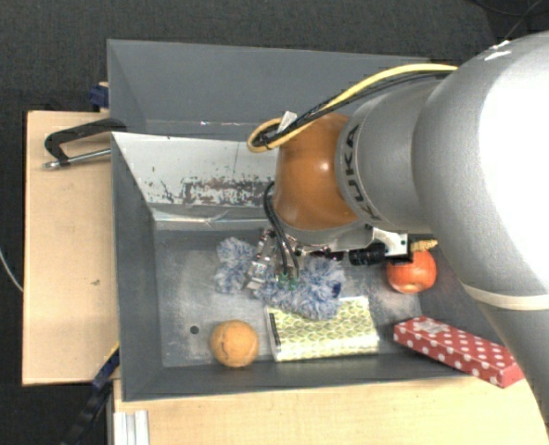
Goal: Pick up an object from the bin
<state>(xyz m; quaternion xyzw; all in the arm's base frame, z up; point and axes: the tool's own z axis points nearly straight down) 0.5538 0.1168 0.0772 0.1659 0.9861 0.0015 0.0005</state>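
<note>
The arm (460, 156) rests its hand (270, 267), grip state indeterminate, on the blue rag (321, 290): apparently the grasp step; next, secure grip, then lift.

a grey bin (135, 276) holds a blue-white fluffy cloth (284, 281), a tan ball (234, 343), a green-patterned sponge (325, 330), a red-orange fruit (412, 273), and a red white-dotted box (458, 349).

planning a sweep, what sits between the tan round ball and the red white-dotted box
A flat green-and-white patterned pad lies there, seen in the camera view.
</note>
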